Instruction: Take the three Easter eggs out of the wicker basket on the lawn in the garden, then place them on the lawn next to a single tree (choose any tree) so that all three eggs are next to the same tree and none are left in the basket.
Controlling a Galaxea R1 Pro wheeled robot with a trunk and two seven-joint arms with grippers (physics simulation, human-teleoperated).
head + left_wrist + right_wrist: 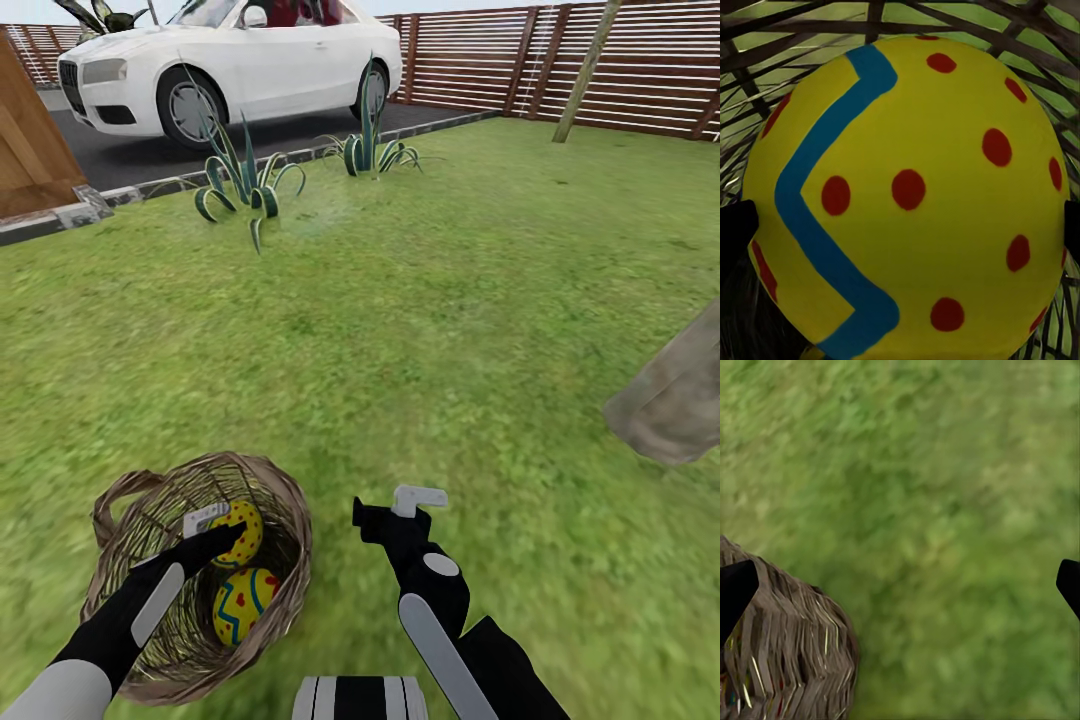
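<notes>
Left gripper reaching down into the wicker basket on the lawn, jaws closed around the upper Easter egg, a yellow shell with red dots and a blue zigzag; in the left wrist view the same egg pressed close between two dark fingertips, woven twigs behind it

Second Easter egg lying lower in the basket, just beside the first, yellow with blue zigzags and red marks; whether the two touch cannot be told; a third egg not made out among the twigs

Right gripper held above the grass just to the right of the basket, fingers spread wide and holding nothing; in the right wrist view dark fingertips far apart over blurred green turf, the braided basket rim beside one of them

Thick mottled grey-brown tree trunk at the right edge of the head view, well apart from the basket

Farther back, two spiky striped plants along the lawn's edge, a white car parked on dark asphalt, a brown slatted fence closing the garden, and a thin leaning trunk before it
</notes>
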